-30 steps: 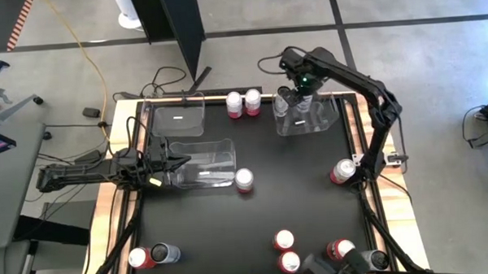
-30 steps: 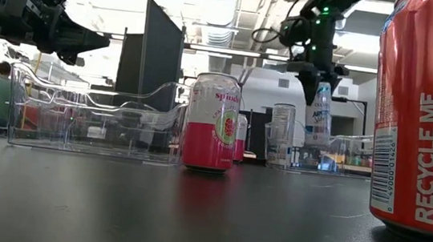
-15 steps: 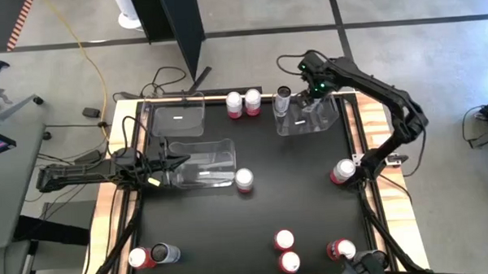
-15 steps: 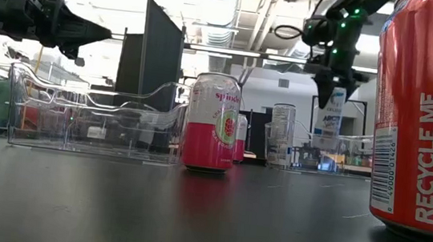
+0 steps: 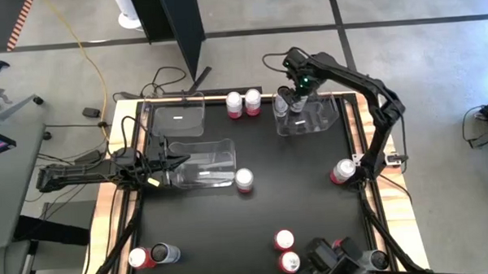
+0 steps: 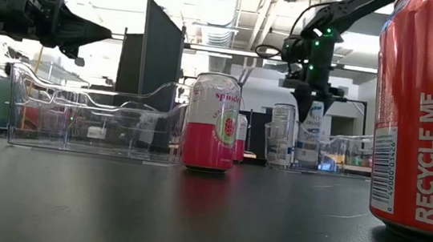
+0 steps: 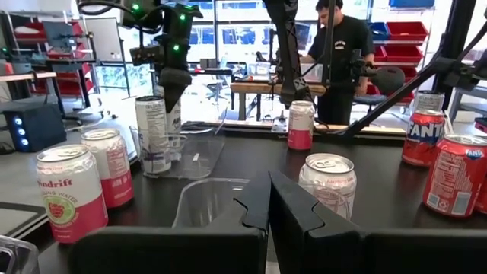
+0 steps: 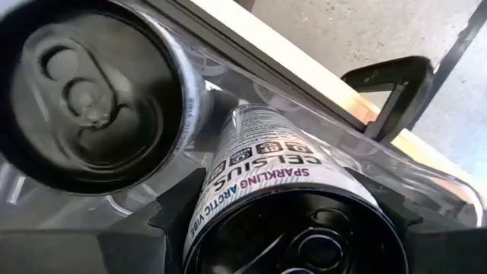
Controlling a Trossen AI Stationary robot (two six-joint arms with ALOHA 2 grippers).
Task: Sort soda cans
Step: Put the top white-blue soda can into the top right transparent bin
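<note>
Much open room: finding bare black surface (image 5: 255, 214) through the middle, well apart from every can.

Recording crowding at the edges only:
- Logging two pink-and-white cans (image 5: 244, 103) side by side at the far edge, between the far-left bin (image 5: 178, 116) and the far-right bin (image 5: 329, 118).
- Logging one pink-and-white can (image 5: 341, 172) near the right edge.
- Logging a red can and a dark can (image 5: 150, 255) at the near left corner, with more cans (image 5: 286, 249) along the near edge.
- Logging one pink-and-white can (image 5: 244, 179) just beside the middle bin (image 5: 220, 146).

Finding the right gripper (image 5: 295, 98) down inside the far-right bin, jaws closed and holding an upright white can (image 8: 289, 175) lettered "CELSIUS". Noting a grey-topped can (image 8: 91, 91) just beside it in the same bin.

Finding the left gripper (image 5: 184, 162) hovering over the middle bin, jaws clenched on nothing.
</note>
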